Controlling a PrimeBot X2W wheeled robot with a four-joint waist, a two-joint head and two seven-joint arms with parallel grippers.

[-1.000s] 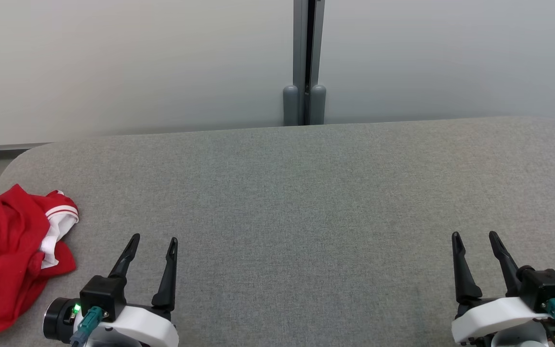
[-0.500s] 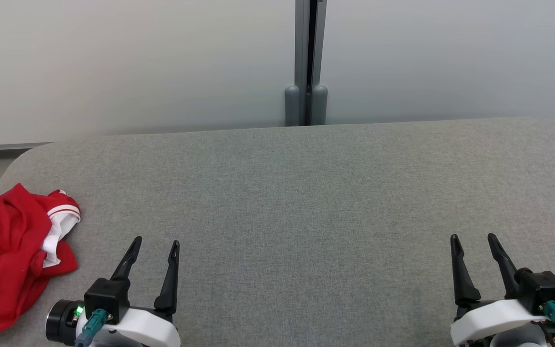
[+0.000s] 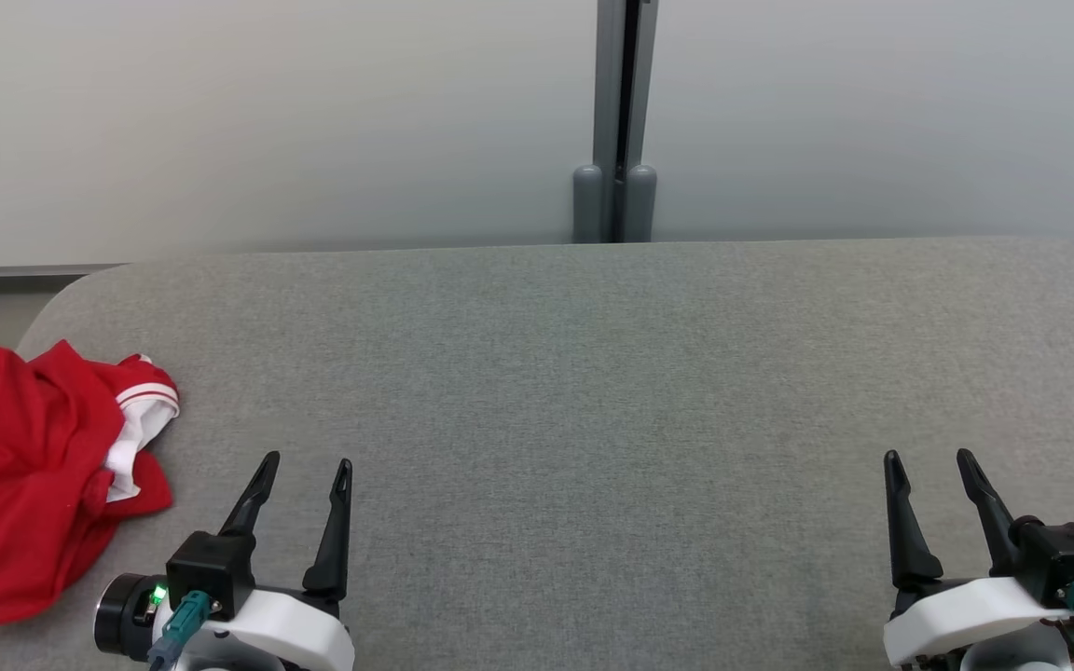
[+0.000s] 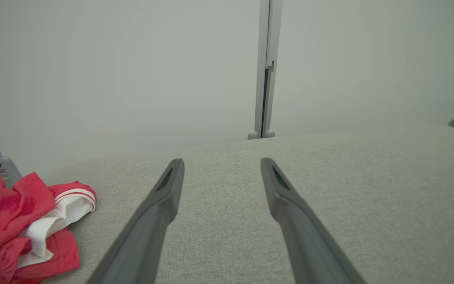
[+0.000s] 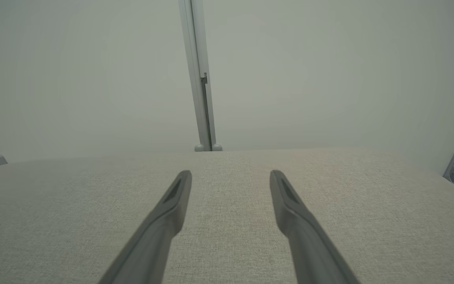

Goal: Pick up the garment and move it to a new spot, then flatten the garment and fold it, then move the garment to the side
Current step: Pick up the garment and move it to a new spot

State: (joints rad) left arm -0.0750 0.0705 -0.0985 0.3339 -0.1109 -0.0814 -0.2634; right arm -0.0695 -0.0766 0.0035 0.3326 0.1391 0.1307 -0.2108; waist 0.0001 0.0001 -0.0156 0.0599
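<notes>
We find step 1, the pickup, not yet begun. The red garment (image 3: 29, 475) lies crumpled at the table (image 3: 593, 373) edge, left. The left gripper (image 3: 307, 460) and right gripper (image 3: 927, 455) stand released, empty. We judge the left gripper must reach leftward.

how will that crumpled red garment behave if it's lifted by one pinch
Probably floppy: the red garment lies bunched in soft folds, so it should drape rather than hold shape. Pushed across the grey fabric surface, it would likely bunch further, not slide.
</notes>
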